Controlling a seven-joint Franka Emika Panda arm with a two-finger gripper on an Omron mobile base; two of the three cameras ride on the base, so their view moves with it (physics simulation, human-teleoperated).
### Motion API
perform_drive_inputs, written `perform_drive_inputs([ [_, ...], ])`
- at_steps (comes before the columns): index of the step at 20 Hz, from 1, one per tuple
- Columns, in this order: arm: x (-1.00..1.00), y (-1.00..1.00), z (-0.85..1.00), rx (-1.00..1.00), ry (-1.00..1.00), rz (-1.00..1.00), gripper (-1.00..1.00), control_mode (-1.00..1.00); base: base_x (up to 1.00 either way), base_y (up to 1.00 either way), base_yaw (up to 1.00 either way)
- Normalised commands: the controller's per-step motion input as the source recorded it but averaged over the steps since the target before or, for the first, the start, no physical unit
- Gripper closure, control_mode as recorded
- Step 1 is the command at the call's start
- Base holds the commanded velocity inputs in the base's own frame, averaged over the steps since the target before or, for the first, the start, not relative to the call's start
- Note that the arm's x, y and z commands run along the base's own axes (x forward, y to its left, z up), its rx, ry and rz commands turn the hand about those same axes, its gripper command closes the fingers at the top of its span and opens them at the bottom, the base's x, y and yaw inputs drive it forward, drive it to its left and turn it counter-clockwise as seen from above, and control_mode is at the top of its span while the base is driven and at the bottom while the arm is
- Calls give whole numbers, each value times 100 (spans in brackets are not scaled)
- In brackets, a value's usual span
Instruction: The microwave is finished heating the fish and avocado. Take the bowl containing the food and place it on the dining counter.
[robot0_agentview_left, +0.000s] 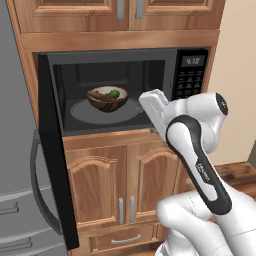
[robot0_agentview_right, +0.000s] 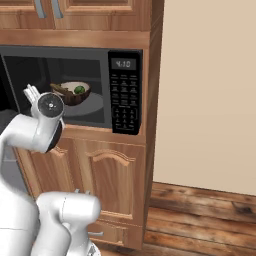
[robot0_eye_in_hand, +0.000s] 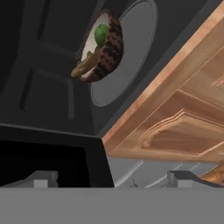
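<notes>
Bowl (robot0_agentview_left: 107, 98) with the avocado (robot0_agentview_left: 114, 93) and fish (robot0_eye_in_hand: 85, 65) sits on the turntable (robot0_agentview_left: 82, 112) inside the open microwave (robot0_agentview_left: 191, 75), upper centre of the left base view; the claw (robot0_eye_in_hand: 111, 178), fingertips spread apart and empty, should level out, reach inside and pinch the near rim.

Microwave (robot0_agentview_left: 115, 90) door (robot0_agentview_left: 55, 150) swung fully open at left, so your way in from the front is free. Bowl (robot0_agentview_left: 107, 98) sits centred on the turntable (robot0_agentview_left: 82, 112), room all around; keypad (robot0_agentview_left: 190, 80) panel walls the right.
</notes>
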Motion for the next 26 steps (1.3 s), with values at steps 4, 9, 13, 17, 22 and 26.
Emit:
perform_drive_inputs([
  [4, 48, -13, 7, 9, 13, 0, -100, -100, 0, 0, 0],
  [9, 44, -8, 10, 3, 22, 0, -100, -100, 0, 0, 0],
  [13, 4, 0, 0, 0, 2, 0, -100, -100, 0, 0, 0],
  [17, 28, 0, -2, 0, 6, 0, -100, -100, 0, 0, 0],
  [22, 52, 7, -16, 0, 14, -3, -100, -100, 0, 0, 0],
  [26, 77, 4, -29, 0, 6, -2, -100, -100, 0, 0, 0],
])
